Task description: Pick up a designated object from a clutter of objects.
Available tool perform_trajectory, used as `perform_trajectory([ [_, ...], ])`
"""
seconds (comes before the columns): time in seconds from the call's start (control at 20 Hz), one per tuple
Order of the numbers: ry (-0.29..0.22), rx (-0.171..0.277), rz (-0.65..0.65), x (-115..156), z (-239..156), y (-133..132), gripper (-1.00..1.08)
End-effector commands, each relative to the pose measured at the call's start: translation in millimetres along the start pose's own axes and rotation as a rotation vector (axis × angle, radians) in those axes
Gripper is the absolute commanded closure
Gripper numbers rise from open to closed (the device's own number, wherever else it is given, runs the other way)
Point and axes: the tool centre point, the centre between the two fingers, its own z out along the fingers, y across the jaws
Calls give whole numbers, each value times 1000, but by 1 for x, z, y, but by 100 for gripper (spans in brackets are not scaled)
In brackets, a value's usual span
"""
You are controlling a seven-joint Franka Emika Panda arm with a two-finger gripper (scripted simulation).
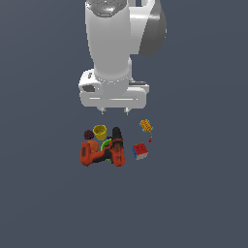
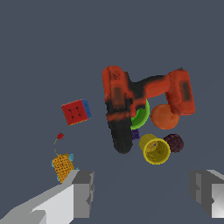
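Drill (image 2: 131, 100) on its side, claw (image 1: 115, 111) apparently above, spread wide

drill (image 2: 131, 98) 1 – cups 2 – balls 2 – puzzle cube (image 2: 76, 111) 1 – toy (image 2: 62, 166) 1

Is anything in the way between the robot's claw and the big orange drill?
Nothing sits between the open gripper and the drill. But the yellow cup, green cup and orange ball crowd right against it.
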Motion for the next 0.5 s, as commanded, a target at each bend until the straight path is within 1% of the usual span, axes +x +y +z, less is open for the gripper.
perform_trajectory([
  [0.0, 0, -1, -2, 0, 1, 0, -60],
  [0.25, -10, 9, -10, 3, 14, 0, -60],
  [0.45, -26, 25, -24, 7, 37, 0, -60],
])
